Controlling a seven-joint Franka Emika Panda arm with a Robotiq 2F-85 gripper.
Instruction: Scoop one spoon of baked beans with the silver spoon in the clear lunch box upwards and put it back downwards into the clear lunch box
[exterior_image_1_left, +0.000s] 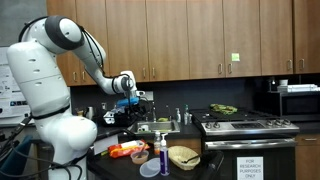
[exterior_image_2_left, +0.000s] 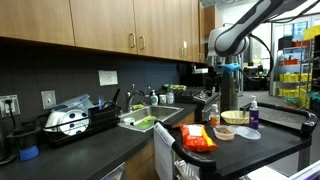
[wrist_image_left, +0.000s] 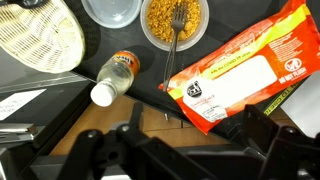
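In the wrist view a clear lunch box (wrist_image_left: 175, 22) filled with baked beans sits at the top edge, with the silver spoon (wrist_image_left: 176, 30) resting in it, handle pointing down. My gripper (wrist_image_left: 196, 135) is open and empty, well above the counter, over the edge of an orange-red pack of wipes (wrist_image_left: 245, 70). The lunch box lies ahead of the fingers, apart from them. In an exterior view the gripper (exterior_image_2_left: 223, 88) hangs above the counter and the lunch box (exterior_image_2_left: 227, 131) sits below it. In an exterior view the gripper (exterior_image_1_left: 129, 104) is high above the counter items.
An empty clear container (wrist_image_left: 112, 10), a woven basket (wrist_image_left: 35, 38) and a white-capped bottle (wrist_image_left: 110, 82) stand left of the lunch box. A pump bottle (exterior_image_2_left: 254, 110) stands on the counter. A sink (exterior_image_2_left: 150, 120) and a stove (exterior_image_1_left: 245, 125) are nearby.
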